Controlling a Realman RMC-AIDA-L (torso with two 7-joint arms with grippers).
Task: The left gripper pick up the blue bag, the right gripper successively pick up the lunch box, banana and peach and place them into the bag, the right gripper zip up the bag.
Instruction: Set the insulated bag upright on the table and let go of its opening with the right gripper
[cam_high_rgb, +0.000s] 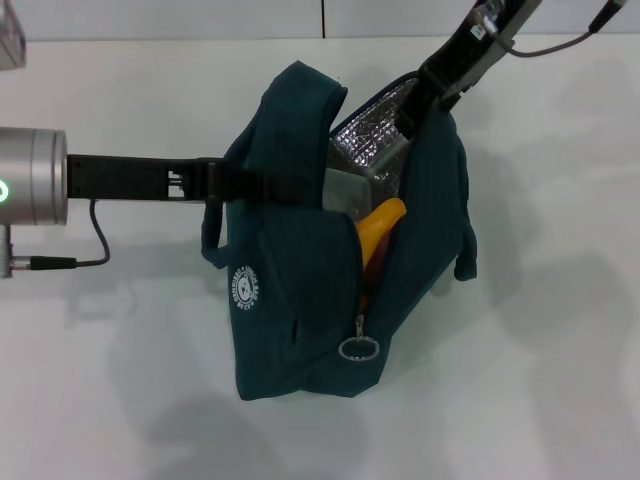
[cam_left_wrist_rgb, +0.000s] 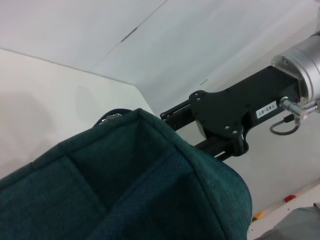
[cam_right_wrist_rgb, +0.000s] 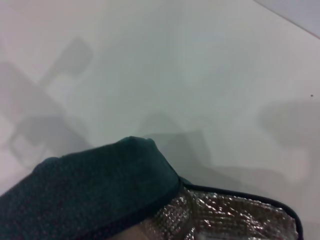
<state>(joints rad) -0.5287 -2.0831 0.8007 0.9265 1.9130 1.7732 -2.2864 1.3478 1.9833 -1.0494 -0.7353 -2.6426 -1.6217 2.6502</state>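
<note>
The blue bag (cam_high_rgb: 300, 300) stands tilted in the middle of the white table, its mouth open and its silver foil lining (cam_high_rgb: 375, 145) showing. My left gripper (cam_high_rgb: 218, 180) reaches in from the left and is shut on the bag's left rim beside a handle. Inside the opening I see the banana (cam_high_rgb: 380, 228) and a pale corner of the lunch box (cam_high_rgb: 345, 190). The peach is hidden. My right gripper (cam_high_rgb: 425, 100) comes down from the upper right to the bag's far rim, its tips hidden by fabric. The ring zip pull (cam_high_rgb: 358, 348) hangs at the near end.
White table (cam_high_rgb: 560, 380) lies all around the bag. The left arm's cable (cam_high_rgb: 95, 240) loops in the air at the left. A grey part of my left arm shows at the far left corner.
</note>
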